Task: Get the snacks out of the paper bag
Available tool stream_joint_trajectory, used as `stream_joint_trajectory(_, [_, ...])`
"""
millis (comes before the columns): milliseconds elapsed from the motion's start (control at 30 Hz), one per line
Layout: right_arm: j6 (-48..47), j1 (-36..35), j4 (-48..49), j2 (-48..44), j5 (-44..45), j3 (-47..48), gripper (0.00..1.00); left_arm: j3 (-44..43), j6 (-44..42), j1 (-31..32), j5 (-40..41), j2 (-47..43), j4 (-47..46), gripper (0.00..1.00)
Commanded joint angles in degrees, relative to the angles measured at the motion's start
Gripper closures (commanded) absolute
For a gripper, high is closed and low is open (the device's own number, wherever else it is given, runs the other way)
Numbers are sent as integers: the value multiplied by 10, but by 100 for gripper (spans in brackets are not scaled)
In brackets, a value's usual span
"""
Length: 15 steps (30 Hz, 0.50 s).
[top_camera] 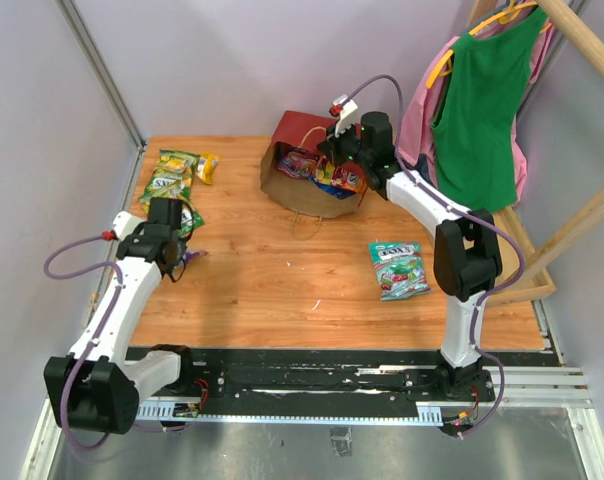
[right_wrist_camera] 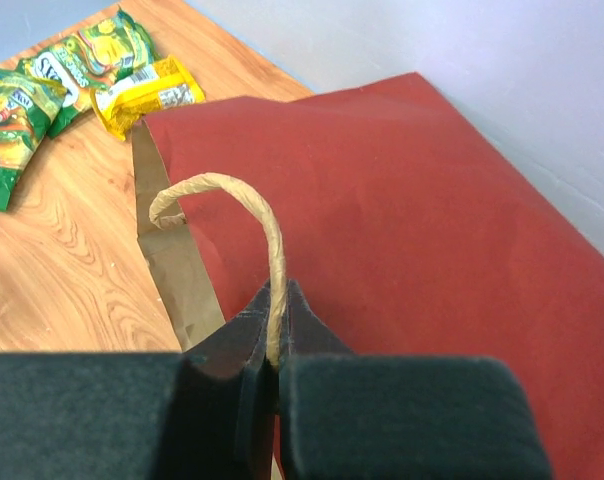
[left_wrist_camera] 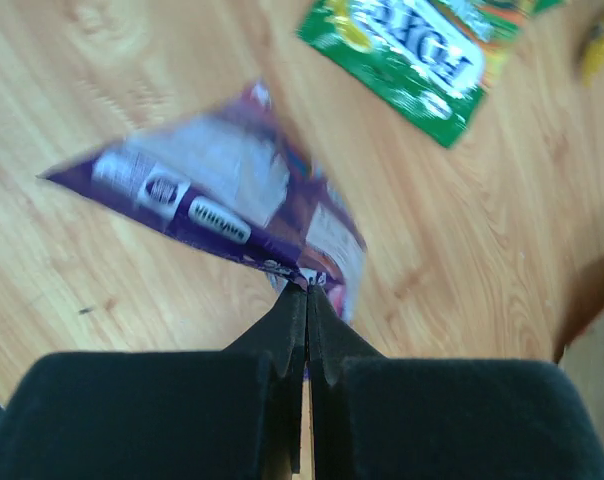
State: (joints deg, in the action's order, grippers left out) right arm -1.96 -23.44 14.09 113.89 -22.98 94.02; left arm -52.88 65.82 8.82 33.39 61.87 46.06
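The red paper bag [top_camera: 300, 131] lies on its side at the back of the table, mouth towards me, with several bright snacks [top_camera: 322, 176] showing inside. My right gripper [right_wrist_camera: 273, 300] is shut on the bag's beige loop handle [right_wrist_camera: 244, 196], over the red bag wall [right_wrist_camera: 412, 230]; from above it [top_camera: 335, 150] sits at the bag's right top edge. My left gripper [left_wrist_camera: 308, 288] is shut on the edge of a purple snack packet [left_wrist_camera: 217, 195], well above the wood at the left [top_camera: 184, 261]. A teal-white packet [top_camera: 399, 269] lies at the right.
Green-yellow packets [top_camera: 172, 176] and a small yellow one [top_camera: 208, 167] lie at the back left, also in the right wrist view [right_wrist_camera: 42, 75]. A green packet [left_wrist_camera: 422, 50] lies beyond the purple one. A green top [top_camera: 482, 110] and pink garment [top_camera: 420, 115] hang on a wooden rack [top_camera: 572, 232] at the right.
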Motion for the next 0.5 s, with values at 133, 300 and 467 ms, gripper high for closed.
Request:
stream_joint_trajectory(133, [-5, 6, 16, -24, 8, -21, 99, 23, -36, -166, -89, 4, -36, 100])
stream_joint_trajectory(300, [-2, 6, 15, -24, 6, -19, 99, 19, -37, -177, -107, 6, -28, 99])
stream_joint_trajectory(467, [-2, 6, 6, -26, 5, -15, 99, -10, -34, -178, -96, -72, 28, 100])
